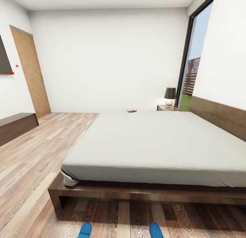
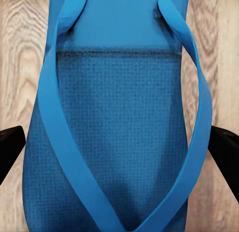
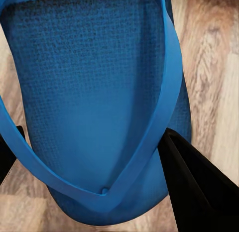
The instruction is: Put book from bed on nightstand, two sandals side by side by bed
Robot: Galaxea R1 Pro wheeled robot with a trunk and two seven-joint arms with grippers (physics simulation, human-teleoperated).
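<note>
1. I see the left gripper (image 2: 119,157) with its two black fingers (image 2: 10,147) on either side of one blue sandal (image 2: 119,122); whether they touch it I cannot tell.
2. The right gripper (image 3: 94,167) also has a sandal (image 3: 94,87) between its fingers; one finger (image 3: 194,187) lies against the sole edge (I cannot judge a firm grip).
3. In the head view both sandals (image 1: 85,230) show their tips apart on the wooden floor (image 1: 34,163) just before the bed (image 1: 153,142).
4. The book (image 1: 131,110) lies at the bed's far edge, near the nightstand (image 1: 167,108) with a lamp (image 1: 169,96).
</note>
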